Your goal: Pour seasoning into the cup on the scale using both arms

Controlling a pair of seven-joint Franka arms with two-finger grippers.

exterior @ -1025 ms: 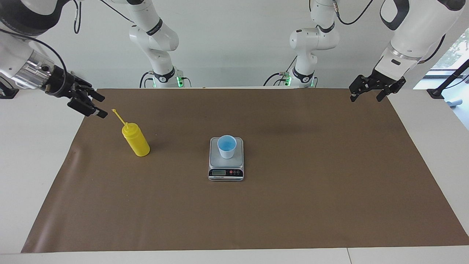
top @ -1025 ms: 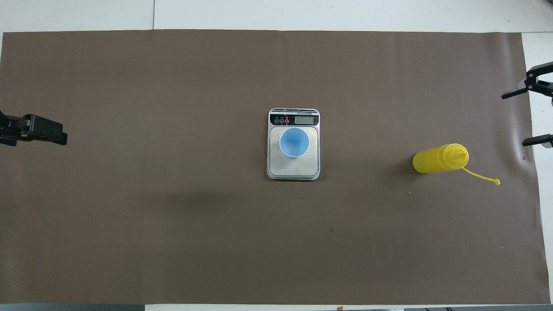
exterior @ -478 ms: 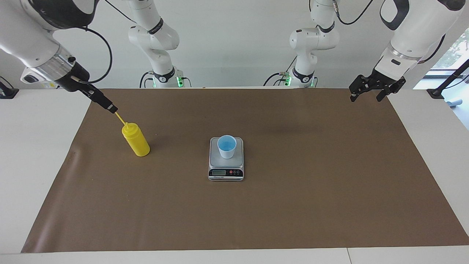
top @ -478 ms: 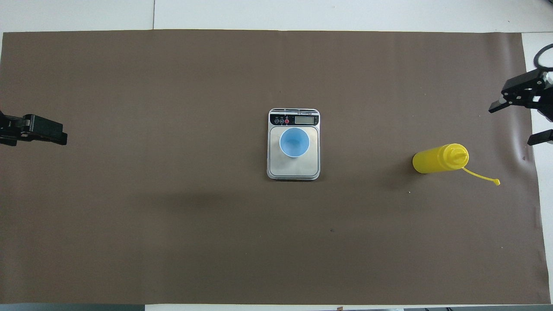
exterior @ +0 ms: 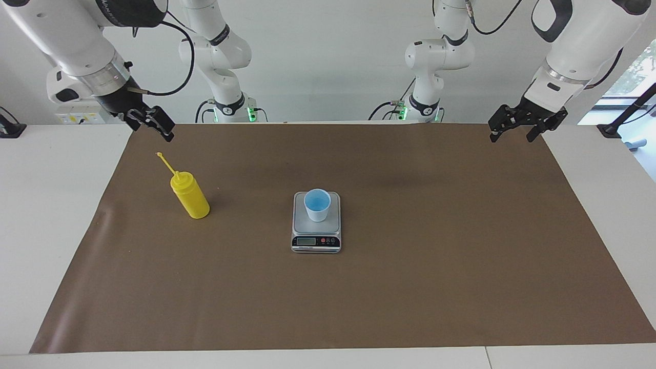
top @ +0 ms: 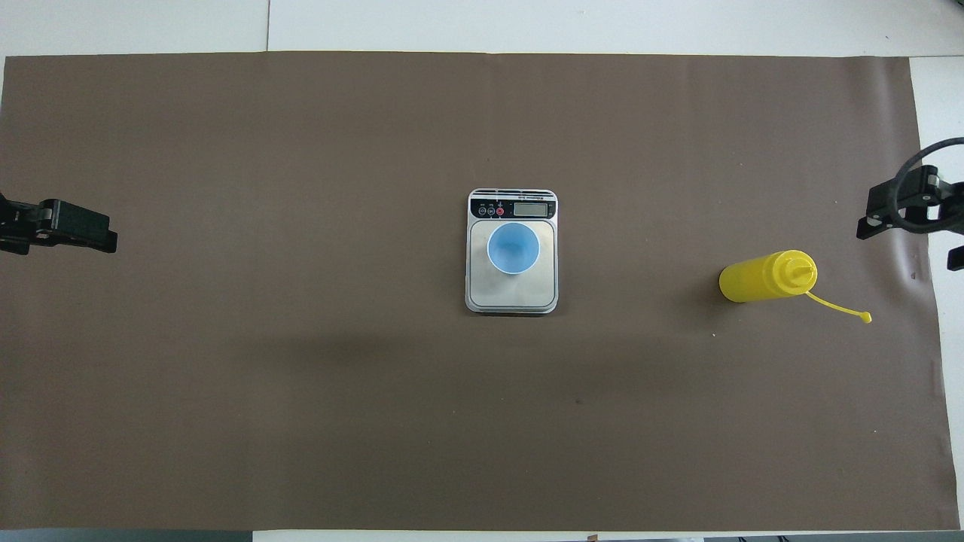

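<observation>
Brown mat (exterior: 410,287), cup (exterior: 317,205) on scale (exterior: 316,225).

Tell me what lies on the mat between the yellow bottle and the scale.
Nothing: in the overhead view, the brown mat is bare between the yellow bottle and the scale, which carries the cup.

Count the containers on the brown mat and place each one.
2. The yellow squeeze bottle stands on the mat toward the right arm's end; the blue cup sits on the scale mid-table. None appears hidden.
</observation>
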